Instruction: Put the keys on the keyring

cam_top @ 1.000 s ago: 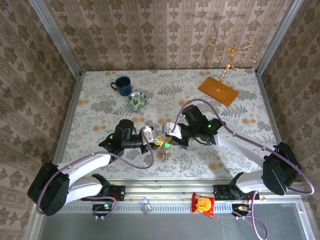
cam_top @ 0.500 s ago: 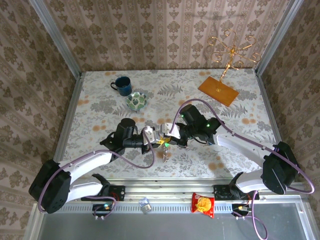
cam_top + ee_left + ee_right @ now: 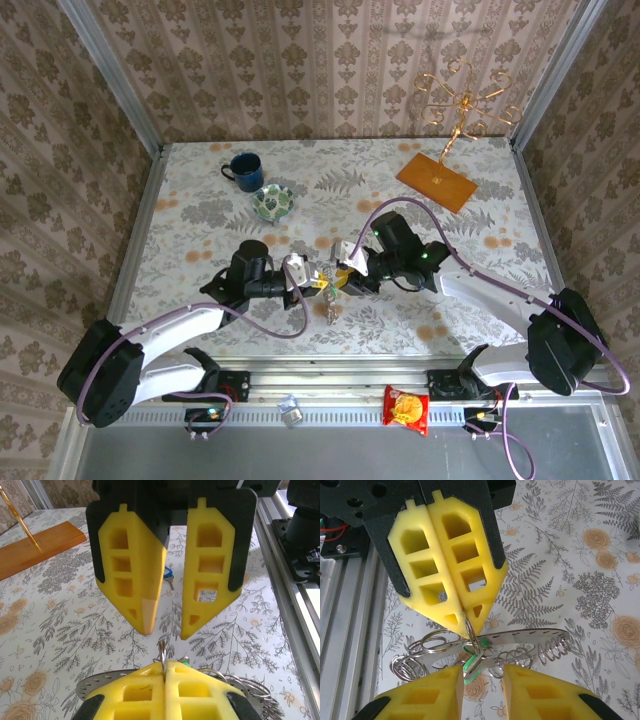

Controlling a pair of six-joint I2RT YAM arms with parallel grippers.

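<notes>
The left hand [image 3: 465,622] is pressed fully closed, its yellow foam fingertips pinching a thin wire loop of the keyring [image 3: 530,637], which it holds well above the tabletop [image 3: 200,215] near the middle front. From that pinch the keyring spreads out as a flat silvery perforated band with wire loops and spring-like coils around it. Facing it tip to tip, the right hand [image 3: 481,671] is open, with a clear gap between its two foam fingers and nothing gripped; the pinched loop stands up just below that gap in the left wrist view. The green-tagged key [image 3: 471,666] sits among the loops under the pinch, between the right hand's fingers; whether it is threaded on cannot be told. The blue-tagged key [image 3: 168,574] lies flat on the tabletop beyond the right hand. Further back stand a green-patterned bowl [image 3: 272,202], a dark blue mug [image 3: 243,168] and a gold wire stand on a wooden base [image 3: 437,180]
</notes>
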